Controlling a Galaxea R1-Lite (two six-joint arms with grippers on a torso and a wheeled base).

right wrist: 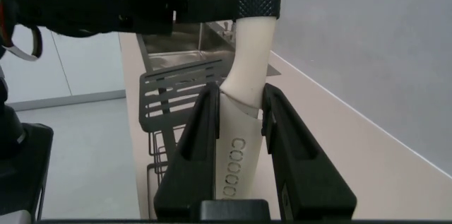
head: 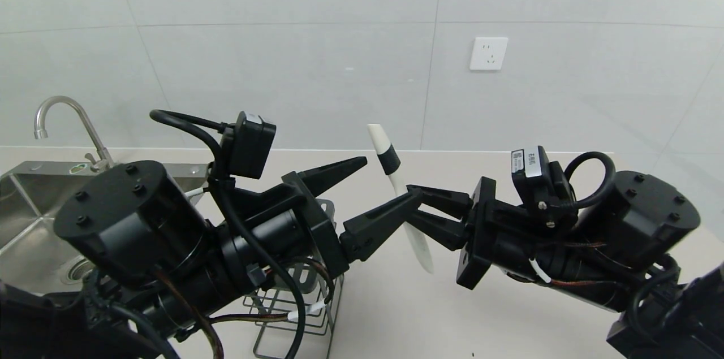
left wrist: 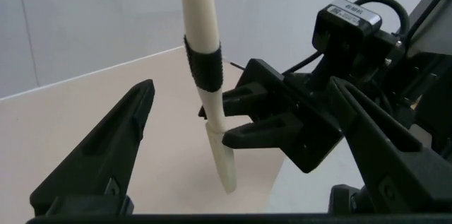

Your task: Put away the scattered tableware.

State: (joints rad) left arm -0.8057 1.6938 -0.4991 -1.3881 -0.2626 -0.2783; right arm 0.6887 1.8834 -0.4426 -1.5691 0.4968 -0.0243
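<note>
Clamping the white utensil (head: 422, 249) below its black band in my right claw (head: 411, 206), tilted over the counter (head: 396, 319), left claw (head: 393, 176) spread open either side, I judge a mistimed handover could drop it short of the wire rack (right wrist: 176, 93).

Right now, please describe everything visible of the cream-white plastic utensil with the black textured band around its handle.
The cream-white utensil looks like plastic: a rounded handle with a black textured band and a flatter lower part with a row of small holes. It stands nearly upright, slightly tilted, in the air above the beige counter. The right gripper is shut on its middle; the open left gripper flanks it without touching.
</note>
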